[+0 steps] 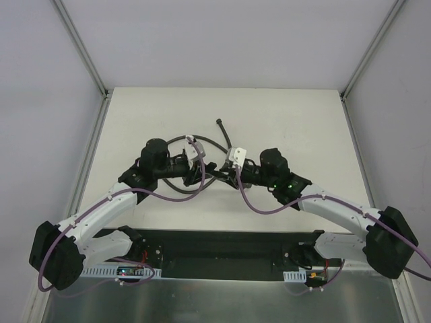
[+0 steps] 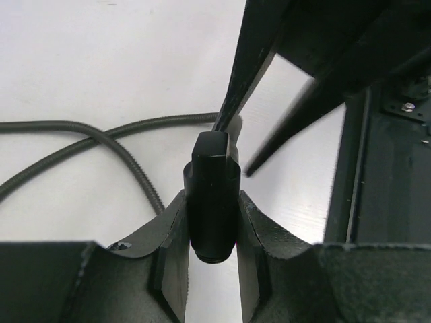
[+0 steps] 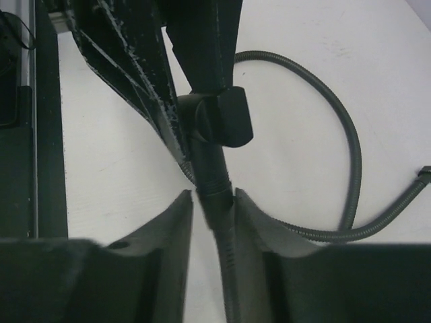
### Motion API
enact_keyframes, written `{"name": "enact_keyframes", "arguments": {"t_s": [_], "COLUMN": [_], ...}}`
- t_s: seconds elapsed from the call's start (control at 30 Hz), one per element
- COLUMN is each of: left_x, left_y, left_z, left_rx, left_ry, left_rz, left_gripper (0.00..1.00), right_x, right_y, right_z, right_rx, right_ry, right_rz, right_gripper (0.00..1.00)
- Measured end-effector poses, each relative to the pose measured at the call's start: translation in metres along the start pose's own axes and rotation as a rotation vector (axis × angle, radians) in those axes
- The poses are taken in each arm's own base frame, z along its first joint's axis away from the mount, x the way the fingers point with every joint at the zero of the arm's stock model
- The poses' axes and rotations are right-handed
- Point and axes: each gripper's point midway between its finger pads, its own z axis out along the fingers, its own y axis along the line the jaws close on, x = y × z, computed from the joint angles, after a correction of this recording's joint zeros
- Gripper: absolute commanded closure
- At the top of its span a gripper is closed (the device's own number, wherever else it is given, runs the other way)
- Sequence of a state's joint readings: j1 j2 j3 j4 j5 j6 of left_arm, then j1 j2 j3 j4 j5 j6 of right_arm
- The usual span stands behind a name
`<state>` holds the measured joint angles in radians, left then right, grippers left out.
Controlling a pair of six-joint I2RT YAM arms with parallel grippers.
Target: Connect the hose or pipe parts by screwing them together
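Left end effector clamps fitting, well inside table edges.

At lower centre, our right fingers flank the grey hose just beneath a dark end fitting, over the white surface.

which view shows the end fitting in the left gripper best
Left wrist: the end fitting fills the centre, clamped in the left gripper. Right wrist shows it smaller, from the other side; top view is too distant to show it.
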<state>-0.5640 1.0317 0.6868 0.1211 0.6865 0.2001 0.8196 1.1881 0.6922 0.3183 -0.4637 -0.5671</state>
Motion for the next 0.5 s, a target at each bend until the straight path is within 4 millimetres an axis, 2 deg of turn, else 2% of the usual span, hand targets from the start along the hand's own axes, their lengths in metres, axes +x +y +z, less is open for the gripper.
{"name": "enact_keyframes", "arguments": {"t_s": [0.07,0.13,0.17,0.23,0.37,0.5], "left_x": [-0.001,0.000,0.001,0.006,0.020,0.030], "left_y": [0.004,0.017,0.024,0.036,0.054,0.053], "left_z": [0.002,0.001,0.000,-0.004,-0.008,-0.009], "left_rx": [-0.019,-0.086,-0.117,-0.166,-0.241,-0.287], "left_ry": [-0.004,-0.004,-0.004,-0.003,0.017,0.050], "left_rz": [-0.010,-0.066,-0.102,-0.204,-0.385,-0.608], "left_gripper": [1.00,1.00,1.00,1.00,1.00,1.00], "right_x": [0.001,0.001,0.001,0.000,0.003,0.017], "right_y": [-0.003,-0.003,-0.004,-0.005,-0.009,-0.010], "right_z": [-0.003,-0.011,-0.015,-0.023,-0.040,-0.051], "right_rx": [0.031,0.063,0.080,0.114,0.198,0.258], "right_ry": [-0.001,-0.008,-0.013,-0.026,-0.052,-0.045], "right_rz": [0.014,0.025,0.029,0.039,0.061,0.086], "right_gripper": [0.43,0.26,0.13,0.01,0.04,0.04]}}
